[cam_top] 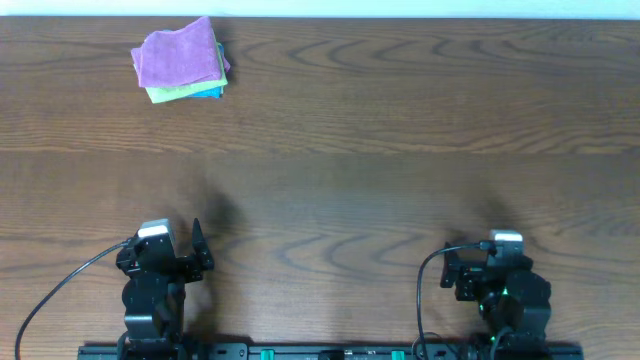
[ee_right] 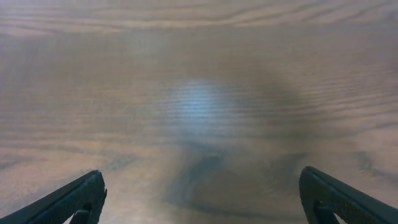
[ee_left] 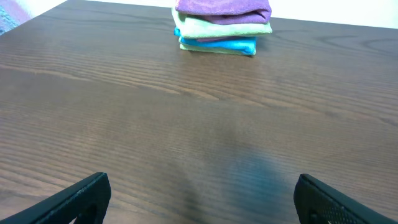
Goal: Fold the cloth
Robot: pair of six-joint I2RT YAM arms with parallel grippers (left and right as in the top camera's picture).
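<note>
The desk (cam_top: 400, 150) is bare wood under and ahead of both sets of jaws. The left arm (cam_top: 155, 285) and right arm (cam_top: 505, 290) sit at its near edge, well apart from each other, touching nothing. We judge this a rest pose that keeps the working space free.

The left jaws stand wide and hold nothing; their wrist view shows only bare desk between the two tips. The right jaws are just as wide and just as empty.

Far ahead of the left jaws, almost straight on, is a small pile by the far edge. The cloth (ee_left: 224, 7) lies on top as a compact purple pad, resting on a green cloth (ee_left: 221, 28), which rests on a blue cloth (ee_left: 217, 43). From the right jaws the pile is far ahead and far to the left, out of their wrist view.

Lying topmost, the cloth can be lifted without disturbing the others, and the left jaws are the nearer pair. It looks doubled over already; we cannot tell whether folding is finished or not yet begun.
</note>
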